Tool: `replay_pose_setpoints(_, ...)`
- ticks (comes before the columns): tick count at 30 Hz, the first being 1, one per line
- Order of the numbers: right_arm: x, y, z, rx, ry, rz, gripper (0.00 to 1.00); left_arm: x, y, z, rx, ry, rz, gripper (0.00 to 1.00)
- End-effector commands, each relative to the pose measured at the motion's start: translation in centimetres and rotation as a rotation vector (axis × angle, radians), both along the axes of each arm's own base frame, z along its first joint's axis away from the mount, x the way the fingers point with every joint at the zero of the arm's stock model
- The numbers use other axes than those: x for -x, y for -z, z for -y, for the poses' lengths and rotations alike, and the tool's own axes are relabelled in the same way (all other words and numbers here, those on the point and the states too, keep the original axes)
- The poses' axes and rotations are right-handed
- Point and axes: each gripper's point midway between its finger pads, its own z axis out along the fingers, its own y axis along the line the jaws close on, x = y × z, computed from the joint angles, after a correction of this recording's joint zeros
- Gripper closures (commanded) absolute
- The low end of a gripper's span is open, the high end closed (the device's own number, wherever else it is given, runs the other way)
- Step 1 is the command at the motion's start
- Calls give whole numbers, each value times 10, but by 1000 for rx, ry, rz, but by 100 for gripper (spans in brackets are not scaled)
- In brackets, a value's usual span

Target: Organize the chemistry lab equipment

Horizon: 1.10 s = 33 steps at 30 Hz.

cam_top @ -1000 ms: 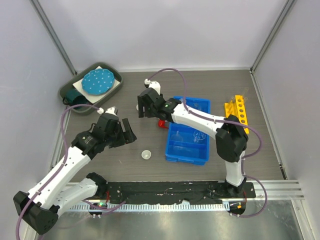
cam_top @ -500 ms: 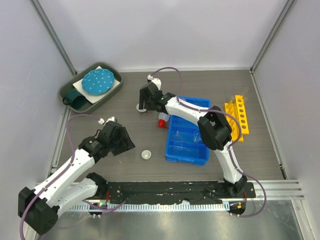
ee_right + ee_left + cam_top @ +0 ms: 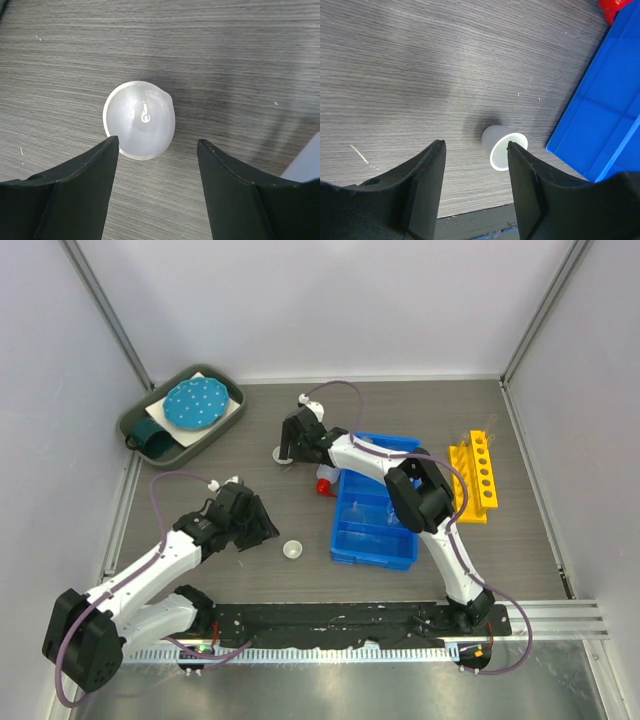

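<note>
Two white dishes sit on the grey wood-grain table (image 3: pixel 420 410), one before each arm. Left gripper (image 3: pixel 476 150): jaws partly apart, holding nothing. A cup-shaped white dish (image 3: pixel 496 141) stands just ahead of the gap, close to the right-hand finger (image 3: pixel 530 190) and near a corner of the blue divided bin (image 3: pixel 600 120). Right gripper (image 3: pixel 157 145): jaws wide apart and empty, poised over a rounded white dish (image 3: pixel 139 119), which lies just ahead of the fingertips, with bare table showing on either side of it. In the overhead view, the translucent red-capped bottle (image 3: pixel 325 483) lies just beside the bin's left wall. The yellow holed rack (image 3: pixel 472 476) stands to the bin's right. Clear glassware (image 3: pixel 392 510) rests inside the bin, its pieces too faint to tell apart.
</note>
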Motion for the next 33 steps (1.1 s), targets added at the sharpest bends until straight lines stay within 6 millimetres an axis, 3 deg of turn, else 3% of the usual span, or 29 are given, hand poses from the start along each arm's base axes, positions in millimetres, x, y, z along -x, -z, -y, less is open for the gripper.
replay_pose_setpoints(1,-12,-9,-14,-88,5,25,32,-8,-5,11,67,-8,36,44)
replay_pose_setpoints(8,-11,8,-18,-105,10,-6,37,2,11,13,93,-3,1,45)
replay_pose_setpoints(13,-10,16,-19,-108,10,-19,49,1,21,16,100,5,-4,47)
replay_pose_setpoints(19,-12,18,-18,-109,11,-19,52,-2,31,22,121,14,4,49)
replay_pose_setpoints(29,-15,21,-16,-103,10,-20,55,-5,22,28,169,20,47,51)
replay_pose_setpoints(33,-15,22,-16,-105,9,-19,60,-3,14,28,177,22,59,52)
